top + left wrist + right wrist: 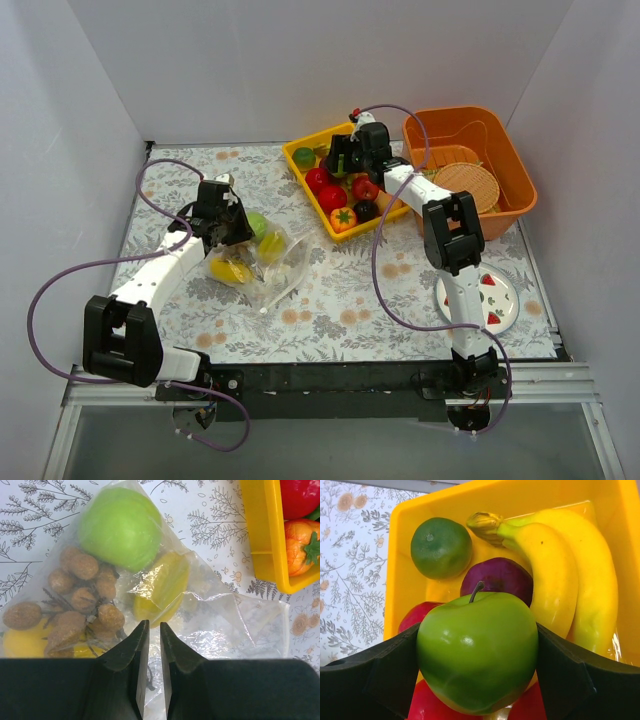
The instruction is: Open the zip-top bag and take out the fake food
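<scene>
Right gripper: jaws clamped on a dark green apple, hanging over the yellow tray, above the banana and red pieces.
Left gripper: jaws almost together, empty, hovering above the zip-top bag.
Bag lies on the table near the tray corner. Inside it: light green apple, yellow piece, brown twiggy bunch.
My read: drop-off step. Go low before release or the apple rolls off the pile. Left should keep its next pinch flat, since lifting risks a spill. Can't tell where the zip edge is.
</scene>
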Tool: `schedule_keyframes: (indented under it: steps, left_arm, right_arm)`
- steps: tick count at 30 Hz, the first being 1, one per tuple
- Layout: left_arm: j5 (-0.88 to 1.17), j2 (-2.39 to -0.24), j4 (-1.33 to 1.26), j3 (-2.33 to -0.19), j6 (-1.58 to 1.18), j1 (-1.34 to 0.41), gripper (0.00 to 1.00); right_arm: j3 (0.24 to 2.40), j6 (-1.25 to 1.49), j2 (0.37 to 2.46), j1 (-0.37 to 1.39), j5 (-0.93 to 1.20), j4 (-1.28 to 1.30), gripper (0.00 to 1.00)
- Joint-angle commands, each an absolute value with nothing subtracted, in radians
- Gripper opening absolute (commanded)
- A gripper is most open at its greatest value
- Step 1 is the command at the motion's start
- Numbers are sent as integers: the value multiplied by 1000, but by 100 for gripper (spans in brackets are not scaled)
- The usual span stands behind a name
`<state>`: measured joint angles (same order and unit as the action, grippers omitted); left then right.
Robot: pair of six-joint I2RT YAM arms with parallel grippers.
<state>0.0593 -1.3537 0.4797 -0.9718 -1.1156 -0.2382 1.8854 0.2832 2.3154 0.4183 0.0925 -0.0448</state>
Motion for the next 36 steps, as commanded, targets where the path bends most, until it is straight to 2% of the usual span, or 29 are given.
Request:
schedule_keyframes:
  steps: [1, 3, 4, 7, 13, 19, 28, 31, 32, 36]
  left_arm:
    - [78, -1348, 491, -1026, -1101, -233, 15]
    - [80, -1350, 492, -1034, -1100, -233, 16]
    - [80, -1350, 492, -1041, -1098, -233, 16]
    - [78, -1342, 495, -1045, -1097, -233, 20]
    - [81, -1315, 509, -1055, -1092, -235, 31]
    - [84, -1284, 522, -1057, -1089, -233, 43]
    - [84, -1252, 541, -1039, -1088, -233, 44]
    - [48, -1241, 525, -1025, -1115, -235, 43]
    - [45, -1243, 509, -1023, -1130, -233, 42]
    - [41, -1292, 503, -1045, -1146, -230, 37]
  right_arm:
    - [1910, 267, 2299, 422, 46, -38, 63]
    - [1893, 262, 2281, 422, 40, -31, 69]
    - [1881, 262, 2272, 422, 38, -32, 77]
    - [1839, 256, 2226, 422, 26, -32, 87]
    - [1885, 245, 2184, 423, 46, 58, 98]
    - [1931, 241, 2186, 425, 38, 147, 98]
    - [1835, 281, 1988, 449, 11, 250, 96]
    - [1654, 314, 1857, 500, 78, 226, 90]
    - [1531, 330, 1817, 518, 86, 207, 89]
    - [1165, 455, 1573, 653, 146, -27, 75]
